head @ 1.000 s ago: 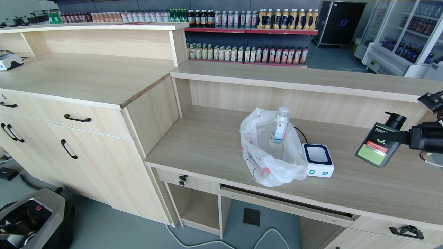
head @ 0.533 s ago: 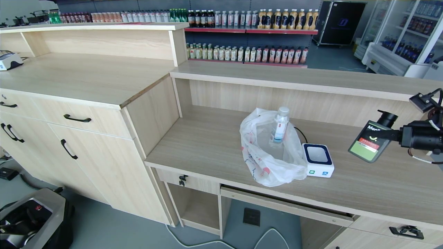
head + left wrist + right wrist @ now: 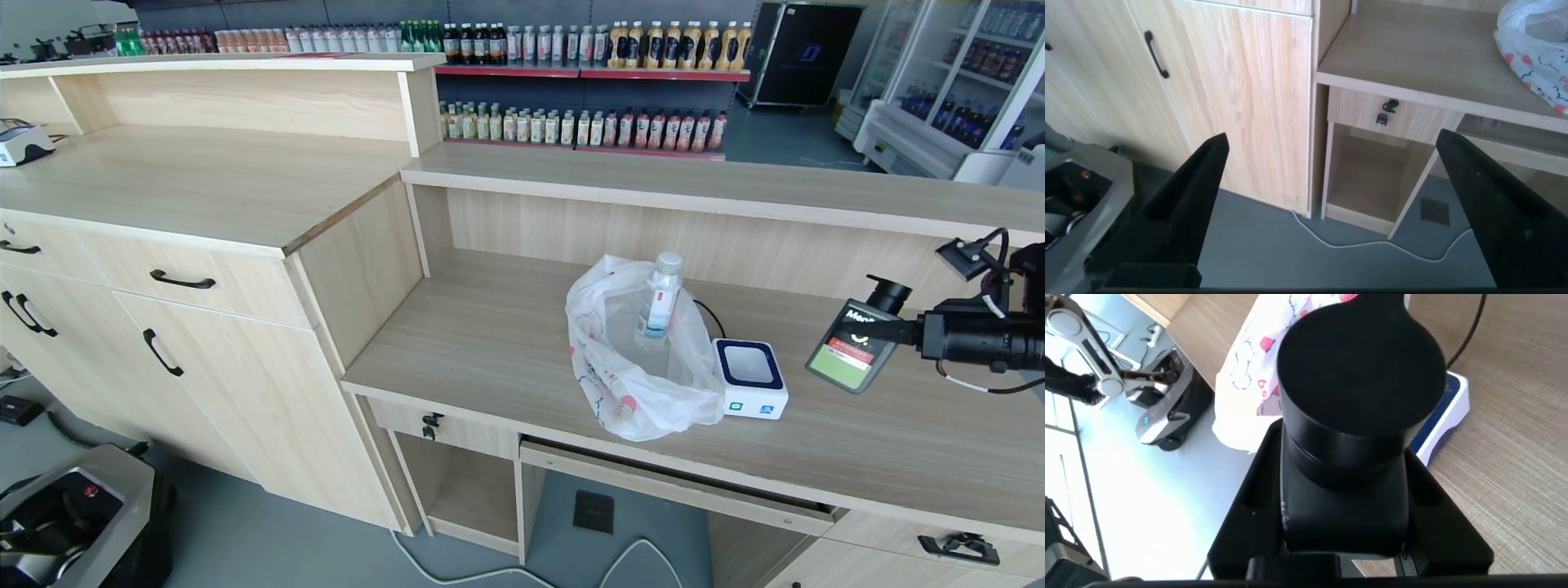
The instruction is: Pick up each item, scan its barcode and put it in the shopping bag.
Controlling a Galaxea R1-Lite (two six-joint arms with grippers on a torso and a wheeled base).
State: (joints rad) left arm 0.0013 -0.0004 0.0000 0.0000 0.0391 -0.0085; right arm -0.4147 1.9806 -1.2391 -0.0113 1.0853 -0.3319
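My right gripper (image 3: 888, 331) is shut on a dark flat bottle (image 3: 849, 357) with a green and red label and a black cap (image 3: 1360, 396). It holds the bottle above the counter, just right of the white and blue barcode scanner (image 3: 749, 377). The white plastic shopping bag (image 3: 629, 384) stands open left of the scanner, with a clear water bottle (image 3: 660, 296) upright inside. In the right wrist view the scanner (image 3: 1449, 408) and the bag (image 3: 1249, 371) lie beyond the cap. My left gripper (image 3: 1331, 216) hangs open and empty, in front of the counter, higher than its top.
The wooden counter (image 3: 506, 335) has a raised ledge (image 3: 702, 184) behind the bag and a taller cabinet (image 3: 204, 188) to the left. A cable (image 3: 709, 314) runs behind the scanner. A machine (image 3: 73, 514) sits on the floor at the lower left.
My right gripper has carried the dark bottle leftward, closer to the scanner. The bag, water bottle and scanner have not moved.
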